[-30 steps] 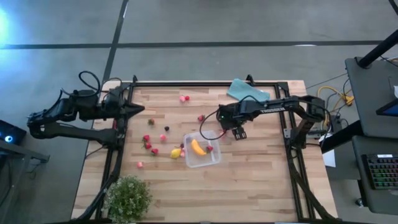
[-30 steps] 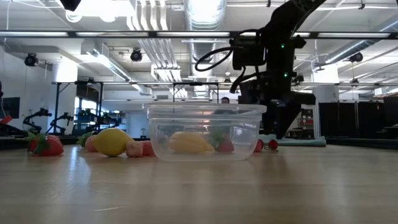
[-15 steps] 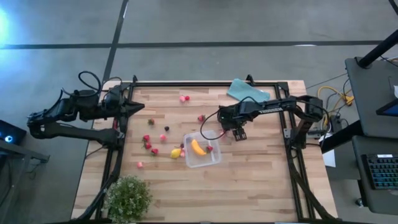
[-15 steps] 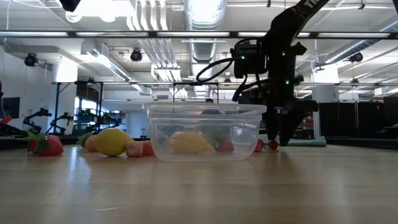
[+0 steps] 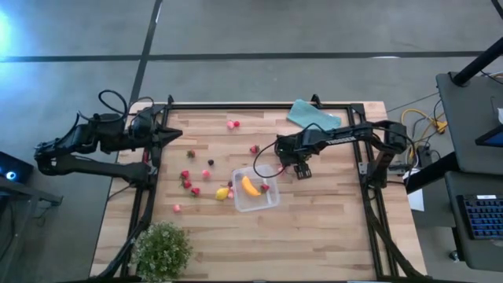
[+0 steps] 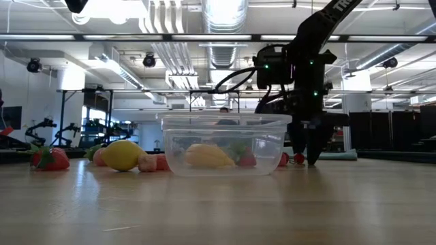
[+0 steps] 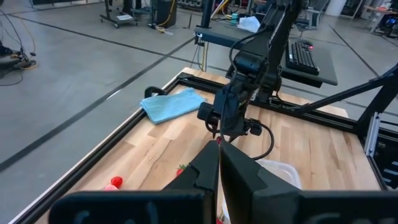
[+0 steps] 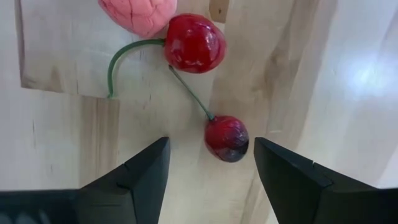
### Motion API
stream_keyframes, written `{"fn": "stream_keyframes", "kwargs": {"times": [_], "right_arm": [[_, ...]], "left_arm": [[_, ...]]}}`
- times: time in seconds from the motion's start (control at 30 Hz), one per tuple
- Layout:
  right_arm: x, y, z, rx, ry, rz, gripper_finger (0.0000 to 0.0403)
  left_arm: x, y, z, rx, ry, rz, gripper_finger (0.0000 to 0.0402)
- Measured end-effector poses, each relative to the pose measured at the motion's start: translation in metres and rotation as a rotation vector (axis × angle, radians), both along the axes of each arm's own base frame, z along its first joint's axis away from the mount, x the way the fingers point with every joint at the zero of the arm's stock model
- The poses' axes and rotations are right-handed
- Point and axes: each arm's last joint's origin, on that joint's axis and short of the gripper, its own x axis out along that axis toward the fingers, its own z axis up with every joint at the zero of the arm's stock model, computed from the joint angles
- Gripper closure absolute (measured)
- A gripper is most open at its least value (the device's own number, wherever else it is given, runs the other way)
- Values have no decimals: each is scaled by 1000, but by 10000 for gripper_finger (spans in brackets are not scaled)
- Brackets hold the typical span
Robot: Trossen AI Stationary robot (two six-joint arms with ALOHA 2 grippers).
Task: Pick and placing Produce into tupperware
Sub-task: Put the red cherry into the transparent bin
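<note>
Lowered right tool (image 8: 210,163), fingers apart, around a cherry beside tupperware (image 5: 255,189); reaching step, closing judged next.

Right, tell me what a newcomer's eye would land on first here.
The right pincer, open and pointing straight down around one of a pair of red cherries on the table, just beside the clear box. The box already holds a yellow banana and a red piece. Red and pink fruits lie scattered to its left, while the left arm waits at the table's left edge.
</note>
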Motion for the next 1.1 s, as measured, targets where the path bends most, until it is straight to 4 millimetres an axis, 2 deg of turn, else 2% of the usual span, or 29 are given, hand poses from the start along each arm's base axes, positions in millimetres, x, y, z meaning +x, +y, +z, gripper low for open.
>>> {"fn": "stream_keyframes", "kwargs": {"times": [0.4, 0.7, 0.8, 1.1], "right_arm": [[10, -3, 2, 8, -31, -8, 177], [9, -3, 2, 6, -18, -9, 179], [8, -2, 2, 7, -14, -9, 193], [8, -3, 3, 8, -6, -12, 272]], "left_arm": [[0, 0, 0, -1, 1, -1, 402], [0, 0, 0, 0, 0, -1, 402], [0, 0, 0, 0, 1, -1, 402], [0, 0, 0, 0, 1, -1, 402]]}}
